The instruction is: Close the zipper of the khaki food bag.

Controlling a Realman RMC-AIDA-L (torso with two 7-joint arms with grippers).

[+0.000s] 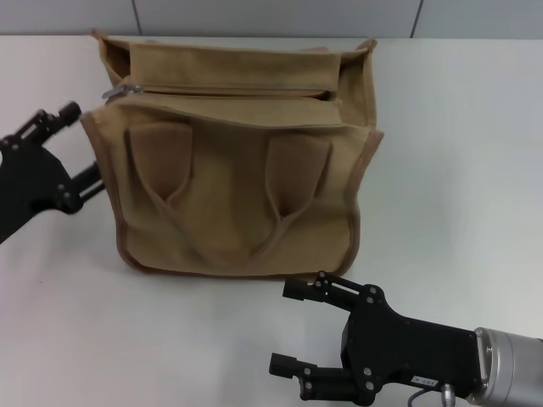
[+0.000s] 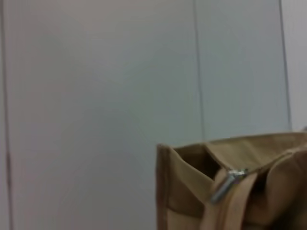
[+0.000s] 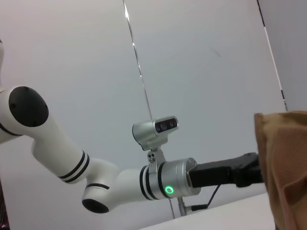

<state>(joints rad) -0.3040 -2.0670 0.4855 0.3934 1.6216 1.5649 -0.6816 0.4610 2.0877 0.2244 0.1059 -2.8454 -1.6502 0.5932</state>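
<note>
So the khaki food bag (image 1: pixel 237 161) is sitting on the white worktop (image 1: pixel 458 153), just beside the left end effector (image 1: pixel 78 144), whose fingers are spread wide around the bag's near corner, one up by the top edge and one lower against the side. The right end effector (image 1: pixel 293 326) hangs in front of the bag's bottom edge, close but not touching, fingers also spread wide and holding nothing.

The zipper (image 1: pixel 221 91) runs along the top, and from here the silver slider sits at the end nearest the left end effector. I honestly can't tell whether the teeth behind it are already meshed or still parted.

Handling-wise, my guess is this thing is soft and floppy. Canvas, light, probably empty-ish, so it'll slump or slide if you tug the slider without bracing it. The metal pull tab looks small and slick, so it wants a narrow, careful pinch right on the tab. I'd pin the fabric at that end with one end effector, then drag the tab along with the other.
</note>
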